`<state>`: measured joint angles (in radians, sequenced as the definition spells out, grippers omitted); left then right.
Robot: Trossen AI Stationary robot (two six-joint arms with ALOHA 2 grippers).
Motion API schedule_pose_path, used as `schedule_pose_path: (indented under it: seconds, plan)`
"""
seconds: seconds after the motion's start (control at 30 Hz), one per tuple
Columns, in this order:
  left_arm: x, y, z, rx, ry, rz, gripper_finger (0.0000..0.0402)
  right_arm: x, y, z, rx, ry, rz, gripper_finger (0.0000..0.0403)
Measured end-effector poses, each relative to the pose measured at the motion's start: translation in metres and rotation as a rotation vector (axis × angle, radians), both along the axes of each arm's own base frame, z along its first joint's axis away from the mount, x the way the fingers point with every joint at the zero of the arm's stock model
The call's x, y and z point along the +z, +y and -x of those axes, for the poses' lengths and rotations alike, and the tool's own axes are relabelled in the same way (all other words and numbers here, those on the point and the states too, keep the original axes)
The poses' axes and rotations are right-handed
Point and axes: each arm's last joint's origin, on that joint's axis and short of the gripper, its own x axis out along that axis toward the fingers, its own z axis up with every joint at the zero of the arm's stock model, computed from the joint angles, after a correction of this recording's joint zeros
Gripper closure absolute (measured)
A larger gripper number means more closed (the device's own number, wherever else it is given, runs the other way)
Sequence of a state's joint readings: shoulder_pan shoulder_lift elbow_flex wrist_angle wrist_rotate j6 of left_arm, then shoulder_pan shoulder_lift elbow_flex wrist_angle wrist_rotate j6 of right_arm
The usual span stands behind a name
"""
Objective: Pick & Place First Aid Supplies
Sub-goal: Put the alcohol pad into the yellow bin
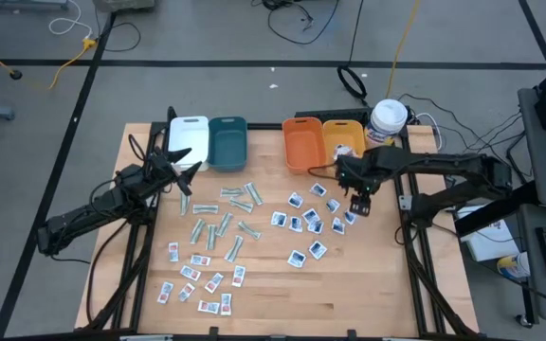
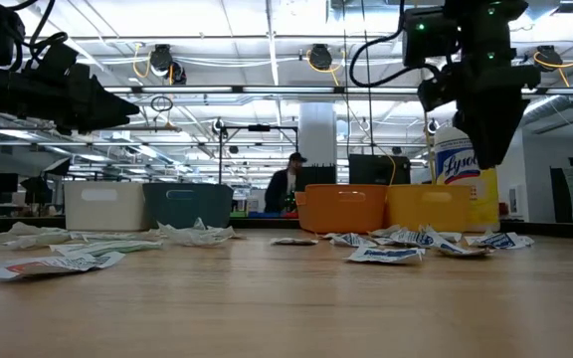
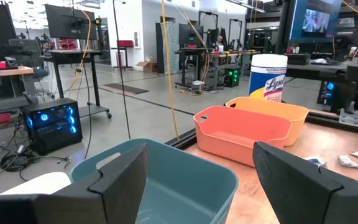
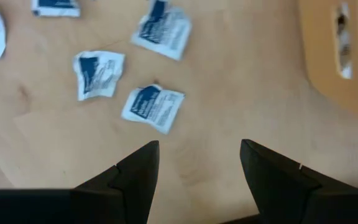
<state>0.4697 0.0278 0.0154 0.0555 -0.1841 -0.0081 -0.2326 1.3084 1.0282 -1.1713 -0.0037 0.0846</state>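
White blue-printed packets [image 4: 152,107] lie just beyond the open right gripper [image 4: 197,165].

Blue-printed white packets [image 1: 309,220] are lying flat right of centre, pale-green strips [image 1: 224,224] at centre, red-printed packets [image 1: 197,280] scattering at lower left.

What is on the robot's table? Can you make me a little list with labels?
Table: wooden top
Bins: white bin, teal bin, orange bin, yellow bin, in a row at the far edge
Blue-print packets: scattered near the right arm
Green strips: in the middle
Red-print packets: near the front
Left claw: open, empty, near the teal bin
Right claw: open, empty, above the blue-print packets
Wipes canister: behind the yellow bin
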Motion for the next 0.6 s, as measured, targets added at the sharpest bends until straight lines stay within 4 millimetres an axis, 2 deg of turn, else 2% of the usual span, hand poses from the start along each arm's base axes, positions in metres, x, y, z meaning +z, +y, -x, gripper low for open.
schedule_pose_path:
  seconds: [0.43, 0.6]
  plan:
    - [0.000, 0.000, 0.000, 0.000, 0.000, 0.000, 0.0105, -0.059, 0.037, 0.008, 0.200, 0.004, 0.001, 0.0181]
    - [0.000, 0.000, 0.000, 0.000, 0.000, 0.000, 0.0105, -0.068, 0.040, 0.006, 0.225, 0.026, 0.001, 0.0183]
